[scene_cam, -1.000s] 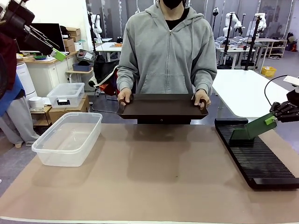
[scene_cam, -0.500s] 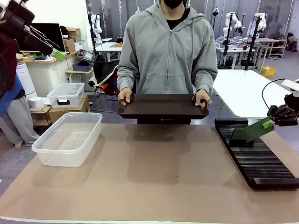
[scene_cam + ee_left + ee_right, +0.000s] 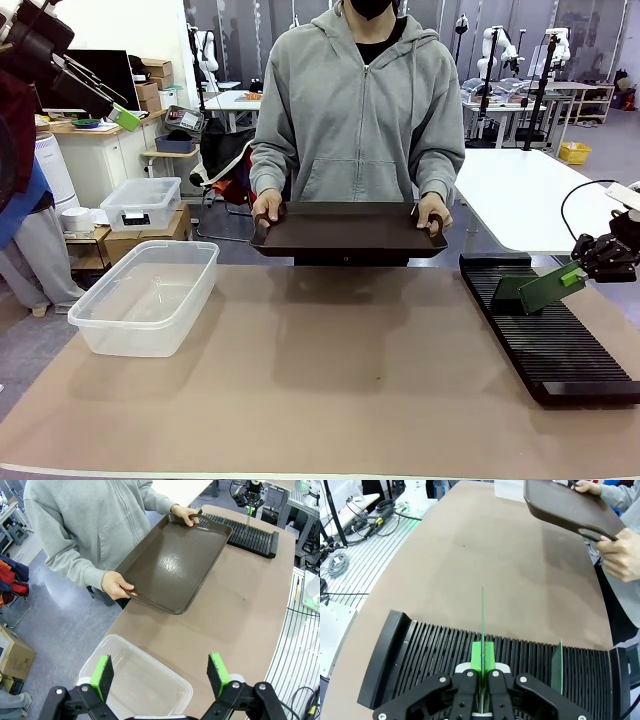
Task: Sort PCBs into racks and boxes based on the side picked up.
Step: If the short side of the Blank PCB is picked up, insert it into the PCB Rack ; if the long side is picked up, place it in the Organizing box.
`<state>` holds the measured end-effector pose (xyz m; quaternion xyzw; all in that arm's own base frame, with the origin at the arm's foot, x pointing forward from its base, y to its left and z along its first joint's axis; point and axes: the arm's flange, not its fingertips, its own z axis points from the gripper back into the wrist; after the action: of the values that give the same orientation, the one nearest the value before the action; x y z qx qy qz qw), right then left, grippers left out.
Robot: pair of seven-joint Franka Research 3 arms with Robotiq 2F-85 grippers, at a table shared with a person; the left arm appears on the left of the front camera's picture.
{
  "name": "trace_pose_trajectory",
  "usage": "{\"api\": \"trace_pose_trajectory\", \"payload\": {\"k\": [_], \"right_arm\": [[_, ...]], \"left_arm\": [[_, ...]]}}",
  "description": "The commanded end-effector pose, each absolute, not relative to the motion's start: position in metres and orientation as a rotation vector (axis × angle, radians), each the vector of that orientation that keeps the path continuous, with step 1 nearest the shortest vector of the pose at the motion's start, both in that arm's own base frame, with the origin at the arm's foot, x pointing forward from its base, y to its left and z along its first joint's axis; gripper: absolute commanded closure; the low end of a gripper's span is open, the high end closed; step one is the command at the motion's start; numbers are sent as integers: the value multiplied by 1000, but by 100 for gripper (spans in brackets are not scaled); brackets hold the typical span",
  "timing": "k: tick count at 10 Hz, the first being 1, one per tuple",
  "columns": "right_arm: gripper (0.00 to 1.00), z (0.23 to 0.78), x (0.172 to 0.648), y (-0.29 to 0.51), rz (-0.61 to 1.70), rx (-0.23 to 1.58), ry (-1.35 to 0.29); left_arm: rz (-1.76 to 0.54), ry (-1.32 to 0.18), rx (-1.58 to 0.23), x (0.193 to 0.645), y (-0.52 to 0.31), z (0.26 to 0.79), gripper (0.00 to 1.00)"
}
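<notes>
**PCB held over rack**

PCB (image 3: 546, 290) tilted, lower edge at rack (image 3: 545, 335) slots. Right gripper (image 3: 482, 680) clamped shut on its upper edge. Second PCB (image 3: 557, 661) stands slotted nearby. Left gripper (image 3: 160, 672) wide open, empty, above box (image 3: 150, 296). Person holds tray (image 3: 348, 228).

We see a grey floor (image 3: 20, 330), a white table (image 3: 520, 200) at two o'clock, and stacked cardboard boxes (image 3: 152, 80) at ten o'clock.
</notes>
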<state>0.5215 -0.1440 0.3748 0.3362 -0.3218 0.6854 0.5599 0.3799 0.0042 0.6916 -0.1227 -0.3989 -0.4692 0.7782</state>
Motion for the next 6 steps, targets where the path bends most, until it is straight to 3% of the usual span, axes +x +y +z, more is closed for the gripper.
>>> {"api": "trace_pose_trajectory", "payload": {"k": [1,6], "right_arm": [[98,367,516,-138,1614,725,-801],[98,360,523,-145,1591,764,-777]], "left_arm": [[-1021,-859,-271,379,5,691,0],[-1021,-859,-271,379,5,691,0]]}}
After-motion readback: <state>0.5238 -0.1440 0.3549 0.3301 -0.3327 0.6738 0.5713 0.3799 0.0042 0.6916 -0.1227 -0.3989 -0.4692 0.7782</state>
